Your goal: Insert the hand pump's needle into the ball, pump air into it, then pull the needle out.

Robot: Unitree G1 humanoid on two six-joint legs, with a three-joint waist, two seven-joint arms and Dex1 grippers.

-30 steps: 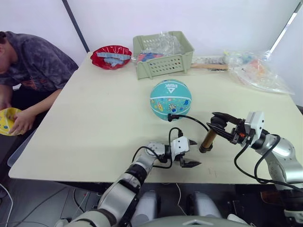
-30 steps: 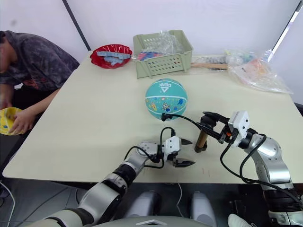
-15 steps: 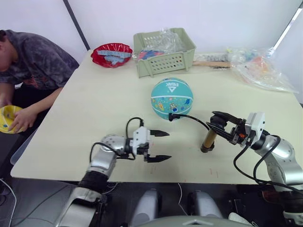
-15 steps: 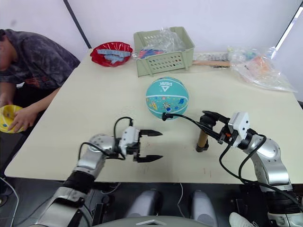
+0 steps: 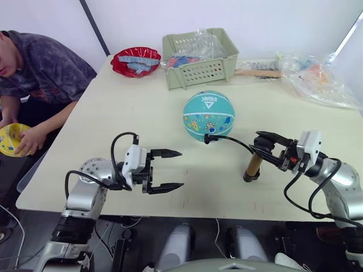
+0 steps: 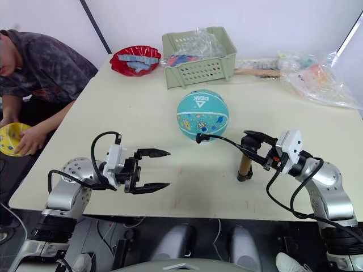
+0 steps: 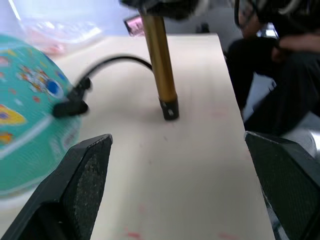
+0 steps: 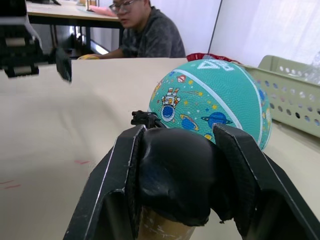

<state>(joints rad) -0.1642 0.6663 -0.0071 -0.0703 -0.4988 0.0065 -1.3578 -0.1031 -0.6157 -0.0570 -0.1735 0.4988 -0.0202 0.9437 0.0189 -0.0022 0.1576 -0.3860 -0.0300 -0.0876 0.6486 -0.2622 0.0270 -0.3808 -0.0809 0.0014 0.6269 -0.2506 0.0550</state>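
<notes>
With the pump (image 5: 253, 165) stood upright and clamped at its top by the right gripper (image 5: 269, 148), hose end at the ball (image 5: 209, 115) just beyond, the ball is best steadied first by the spread, empty left gripper (image 5: 168, 170).

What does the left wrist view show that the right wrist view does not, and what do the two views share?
Left wrist view alone: the pump's gold barrel standing upright with its lower end on the table, and the hose curving to the ball.

Right wrist view alone: the right gripper shut on the pump's black top, the left gripper open, the basket, and a person behind the table.

Shared: ball, pump, hose tip at the ball, table.
</notes>
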